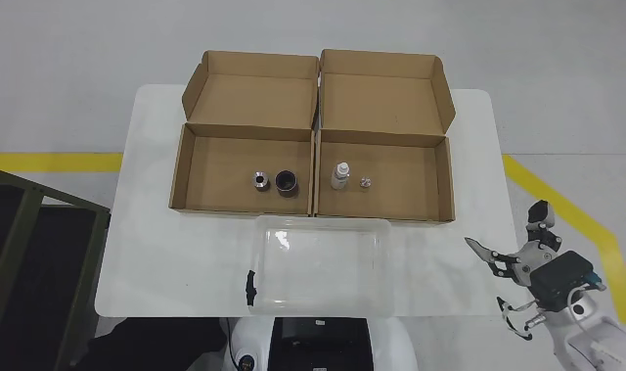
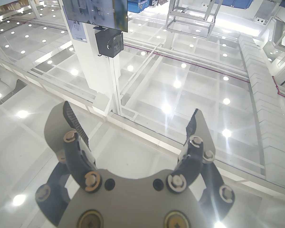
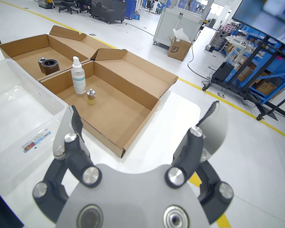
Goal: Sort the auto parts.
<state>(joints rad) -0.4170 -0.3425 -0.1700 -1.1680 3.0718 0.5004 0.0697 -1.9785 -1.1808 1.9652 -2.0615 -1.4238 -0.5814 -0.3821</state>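
Where the top view looks down on the table (image 1: 147, 254), two open cardboard boxes sit side by side across the middle of the frame. The left box (image 1: 210, 170) holds a silver bushing (image 1: 259, 181) and a dark ring (image 1: 287, 182), just beside each other. The right box (image 1: 411, 175) holds an upright spray bottle (image 1: 339, 175) with a small fitting (image 1: 365, 182) near it. A clear bin (image 1: 323, 273) lies below the boxes. The right tool (image 1: 489, 273) hovers at lower right, by the table's edge.

Left wrist view: the left tool (image 2: 131, 110) points at the ceiling, released, with nothing between its jaws.

Right wrist view: the right tool is spread wide and grasps nothing. The right box's near wall stands between it and the parts.

Hazards, as judged: a low approach would catch that wall and shift the box. The tall, narrow spray bottle would likely topple if brushed while the small fitting beside it is taken.
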